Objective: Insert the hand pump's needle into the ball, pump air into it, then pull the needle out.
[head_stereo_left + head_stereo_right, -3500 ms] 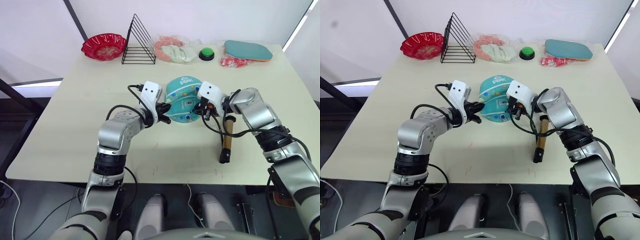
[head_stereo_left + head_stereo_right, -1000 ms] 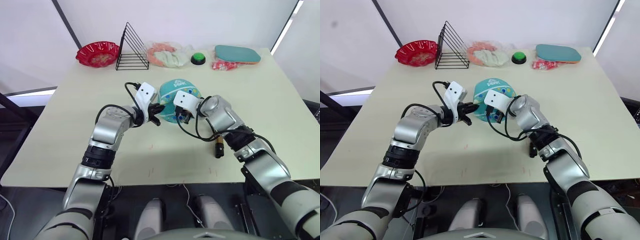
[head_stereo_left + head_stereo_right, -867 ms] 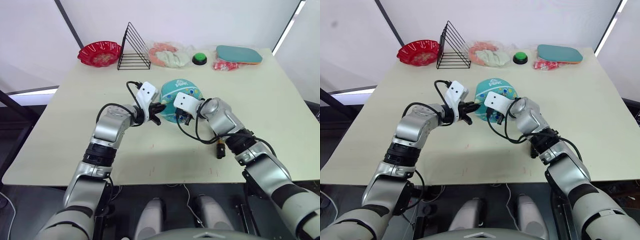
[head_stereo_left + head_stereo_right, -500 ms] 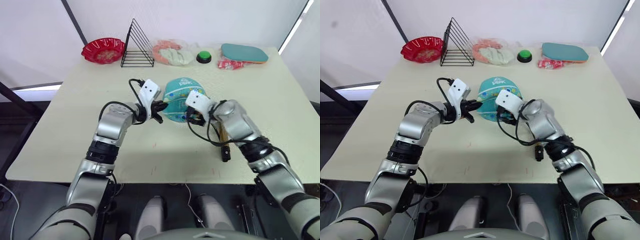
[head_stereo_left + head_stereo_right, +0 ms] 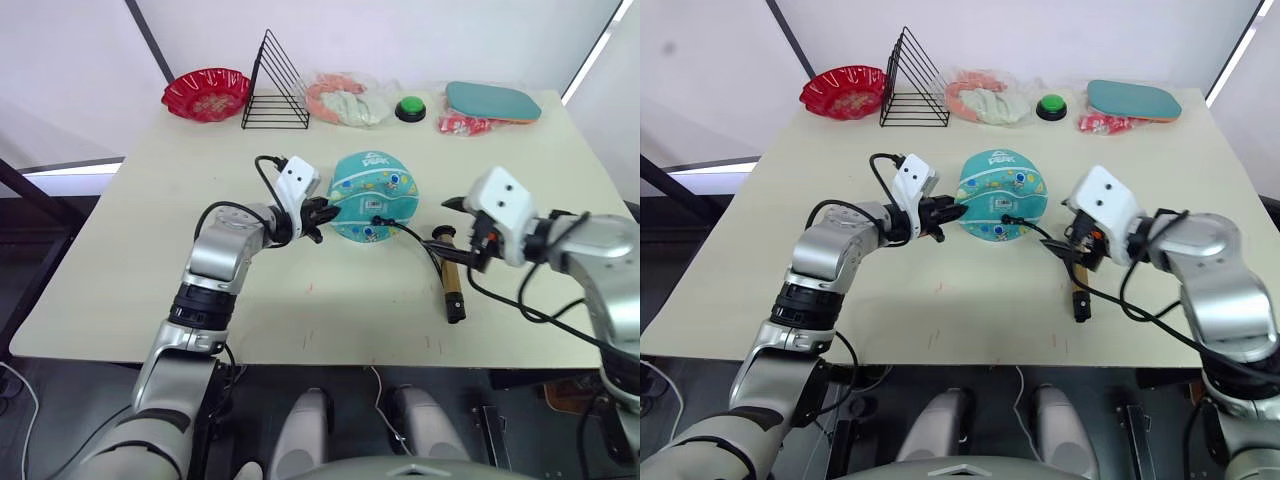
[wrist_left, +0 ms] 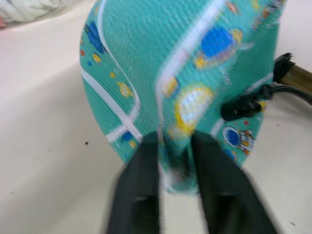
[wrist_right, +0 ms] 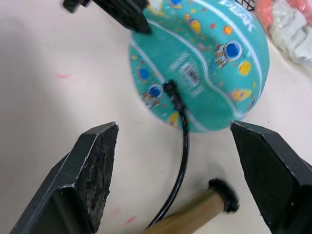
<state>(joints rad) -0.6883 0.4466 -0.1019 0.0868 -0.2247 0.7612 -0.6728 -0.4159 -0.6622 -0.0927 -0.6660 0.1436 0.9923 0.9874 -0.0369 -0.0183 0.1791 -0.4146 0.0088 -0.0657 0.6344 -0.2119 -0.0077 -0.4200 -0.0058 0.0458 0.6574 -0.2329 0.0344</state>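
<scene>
The ball (image 5: 372,197) sits in the middle of the tabletop (image 5: 150,250); the left hand (image 5: 318,218) pinches its edge, with both black fingers (image 6: 141,195) closed on a fold of the ball's soft skin. The needle (image 7: 170,90) is stuck into the ball by the white label — its black hose (image 7: 183,161) runs down to the hand pump (image 5: 450,280), which lies flat on the tabletop just beside the ball; the right hand (image 5: 470,235) hangs over the pump with its fingers (image 7: 92,170) spread wide open, holding nothing.
</scene>
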